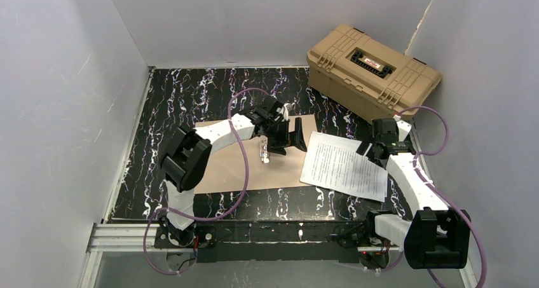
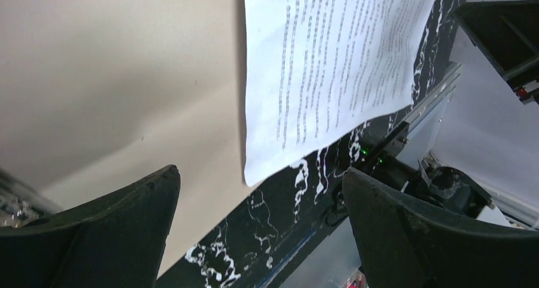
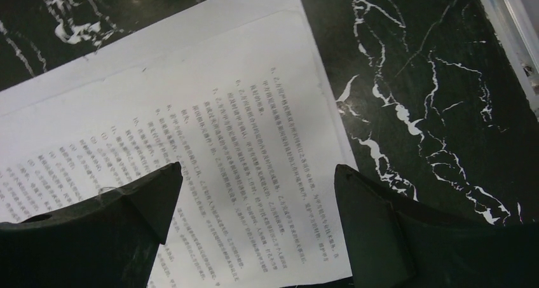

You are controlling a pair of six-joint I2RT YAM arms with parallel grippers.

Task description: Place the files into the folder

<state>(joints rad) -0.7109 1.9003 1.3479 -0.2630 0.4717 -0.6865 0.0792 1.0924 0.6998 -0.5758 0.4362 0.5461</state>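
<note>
Files (image 3: pixel 210 110) flat, beneath right end effector (image 3: pixel 257 172) (jaws wide)

Printed white files (image 1: pixel 345 167) flat, edge touching the open tan folder (image 1: pixel 222 169)

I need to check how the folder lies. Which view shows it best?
Top external: the folder lies flat, nearly all visible, the left arm crossing it. Left wrist shows only a tan patch of it; right wrist shows none.

White arm links (image 1: pixel 219 132), black joints (image 1: pixel 187 157), purple cables (image 1: pixel 245 171), seemingly matte black jaws
</note>
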